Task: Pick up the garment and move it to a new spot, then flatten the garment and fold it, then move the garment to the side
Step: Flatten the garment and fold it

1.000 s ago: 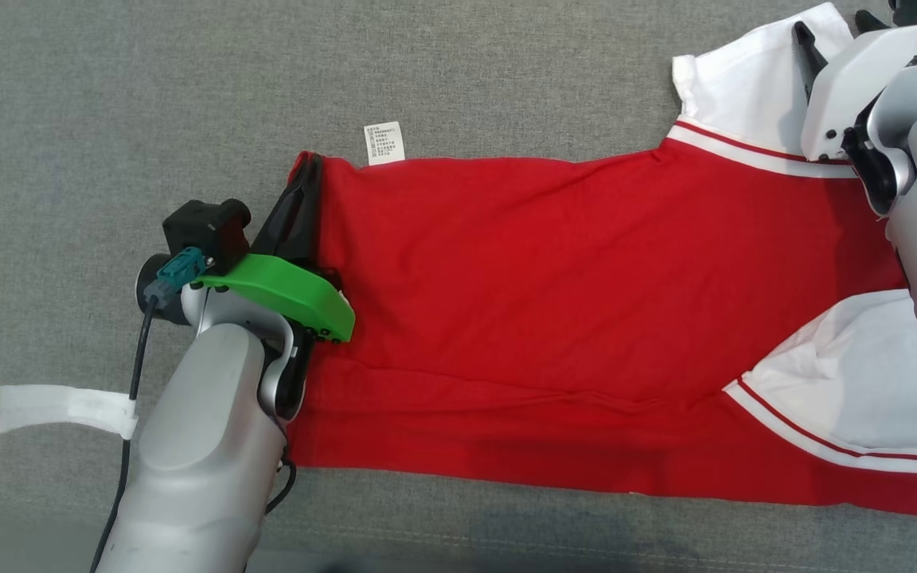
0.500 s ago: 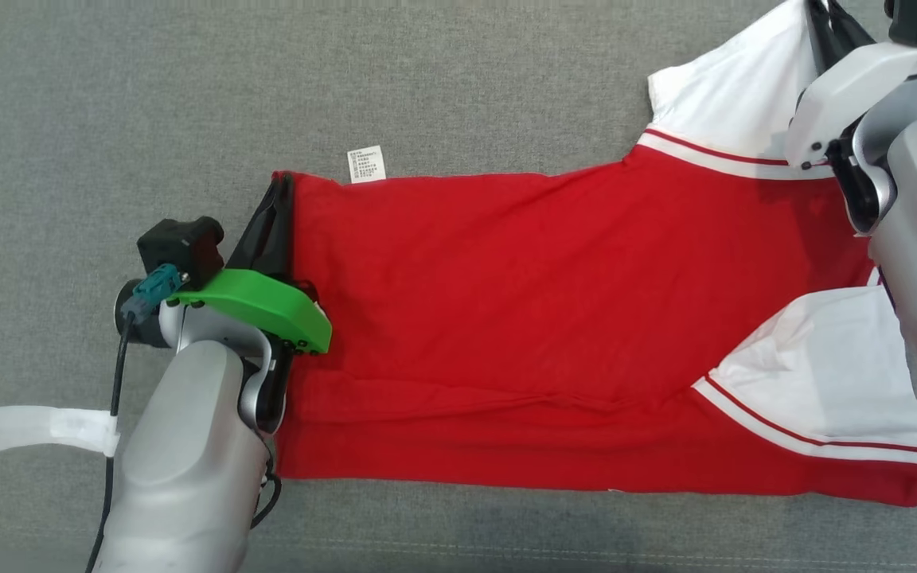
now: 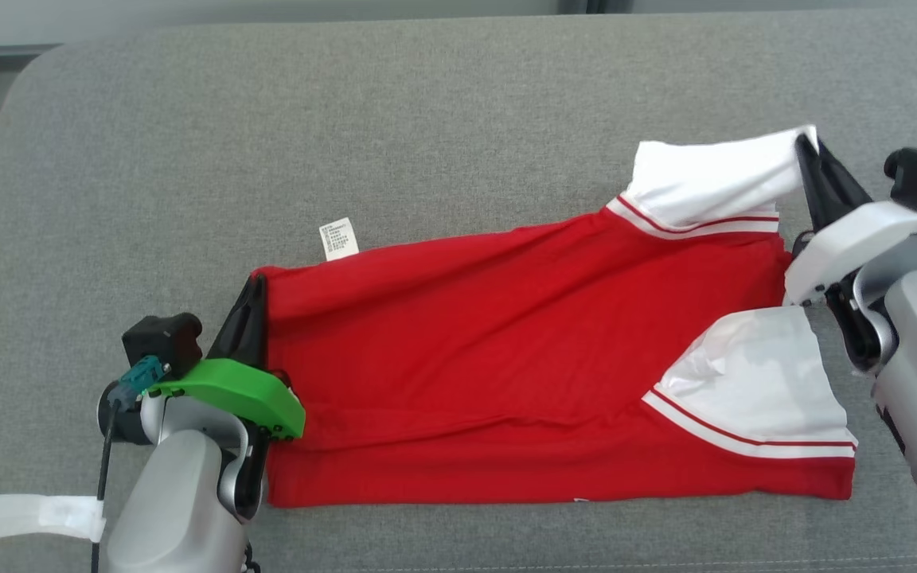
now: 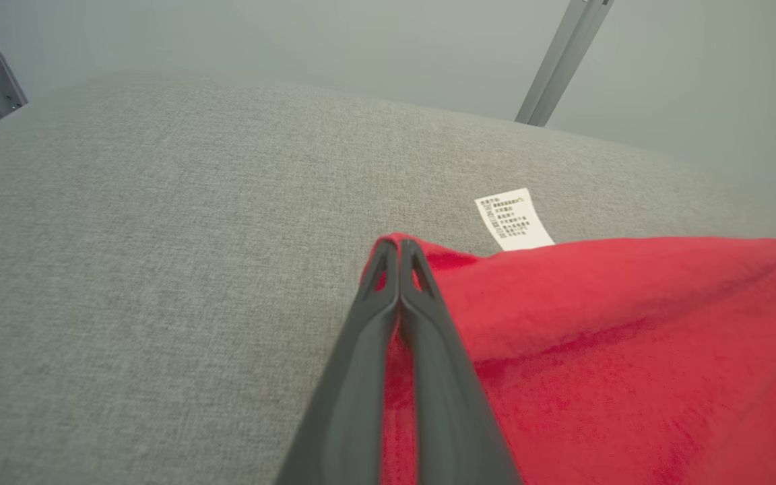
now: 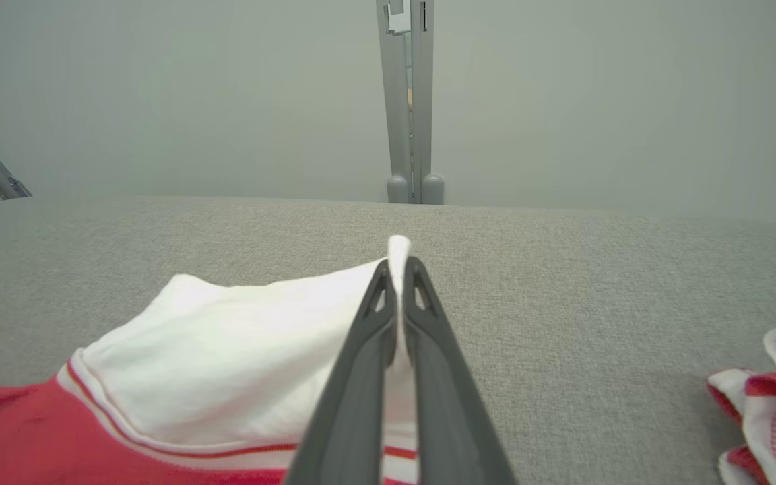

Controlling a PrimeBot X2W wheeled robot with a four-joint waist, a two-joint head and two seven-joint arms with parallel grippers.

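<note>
The garment (image 3: pixel 506 358) is a red shirt with white, red-striped sleeves, spread across the grey cushion (image 3: pixel 347 119). My left gripper (image 3: pixel 254 288) is shut on its far left hem corner, where red cloth (image 4: pixel 597 337) bunches around the dark fingers (image 4: pixel 368 350). My right gripper (image 3: pixel 807 151) is shut on the tip of the far white sleeve (image 3: pixel 713 183), lifting that corner off the cushion. In the right wrist view the white sleeve (image 5: pixel 240 357) is pinched between the fingers (image 5: pixel 442 377). A white care label (image 3: pixel 339 238) sticks out from the far hem.
A strip of white tape (image 3: pixel 29 516) hangs from my left arm's cable. Another red-and-white piece of cloth (image 5: pixel 765 397) lies on the cushion to the right. A grey metal post (image 5: pixel 407 101) stands behind the cushion's far edge.
My right gripper closed on the white sleeve tip and raised it. The head camera tilted up, so the whole scene shifted down in view. The left gripper kept its hold on the hem.
</note>
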